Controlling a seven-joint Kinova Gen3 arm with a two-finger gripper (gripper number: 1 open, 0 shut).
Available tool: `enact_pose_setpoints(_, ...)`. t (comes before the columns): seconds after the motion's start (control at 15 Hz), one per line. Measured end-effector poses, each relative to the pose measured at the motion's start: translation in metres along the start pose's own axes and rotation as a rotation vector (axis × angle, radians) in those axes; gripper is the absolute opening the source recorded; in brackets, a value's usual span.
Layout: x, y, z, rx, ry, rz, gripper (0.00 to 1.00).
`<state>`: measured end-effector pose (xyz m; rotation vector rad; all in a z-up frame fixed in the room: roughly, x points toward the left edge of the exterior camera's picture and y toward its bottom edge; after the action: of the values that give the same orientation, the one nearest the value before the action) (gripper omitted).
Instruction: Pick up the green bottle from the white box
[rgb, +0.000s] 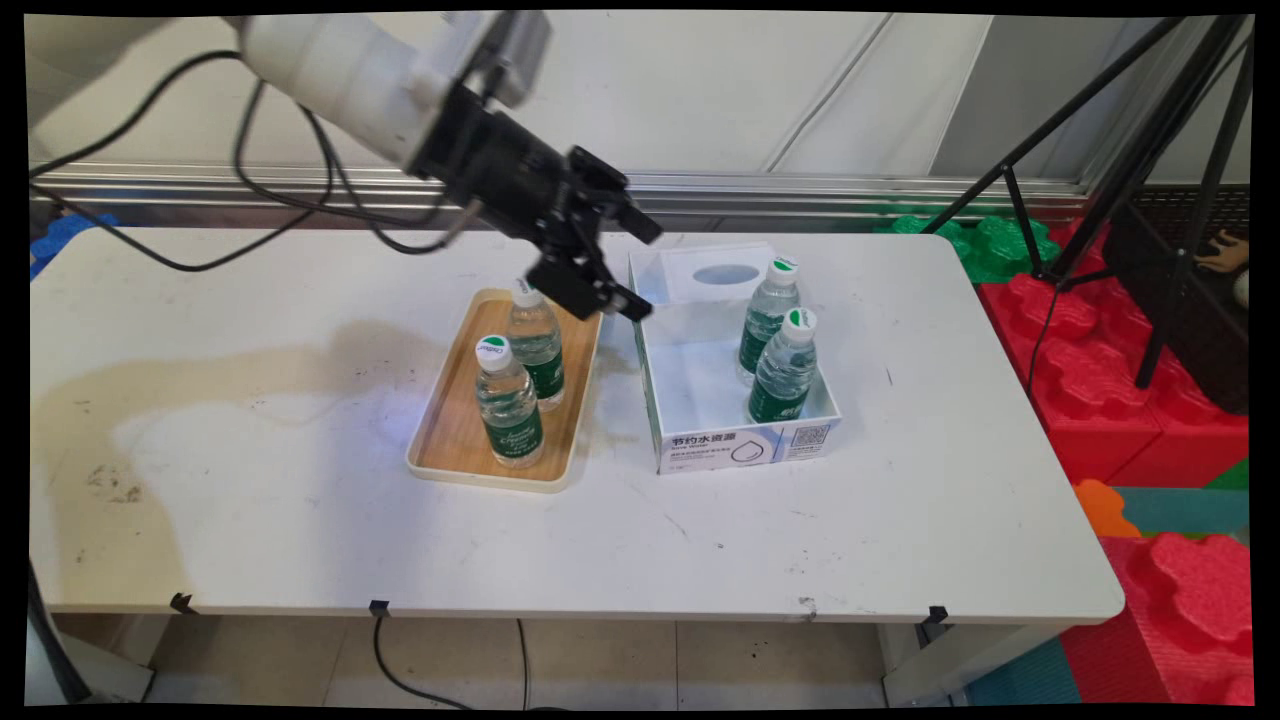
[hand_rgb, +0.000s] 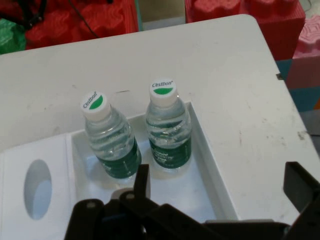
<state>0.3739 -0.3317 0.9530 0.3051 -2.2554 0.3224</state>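
The gripper hangs in the air above the gap between a wooden tray and a white box, its two fingers spread apart with nothing between them. One finger points toward the box's far side, the other ends just over the box's left wall. In the hand view the fingers rise wide apart at the bottom edge, and the box lies below them.

The box stands near the middle of the table, open on top, with printing on its near wall and a flap with an oval hole folded back at its far side. Two water bottles stand upright inside it, close to its right wall. The farther bottle and the nearer bottle are just beside each other; both have white caps with a green mark and green labels.

The tray lies just left of the box, with a narrow strip of table between them. Two more bottles of the same kind stand upright on it: one toward the tray's far end, partly behind the gripper's lower finger, and one toward the near end, just in front of the first.

Right of the box, beyond the table's edge, red foam blocks lie on the floor with a black tripod standing over them.
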Motion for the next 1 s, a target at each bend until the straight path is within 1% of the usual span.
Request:
enact_pose_setpoints(0.13, 0.004, -0.003, 0.024, -0.002, -0.009, 0.004, 1.0)
enact_pose_setpoints(0.6, 0.004, -0.011, 0.083, -0.011, -0.041, 0.009, 1.0)
enact_pose_setpoints(1.0, 0.0, -0.016, 0.139, -0.034, -0.061, 0.01, 1.0)
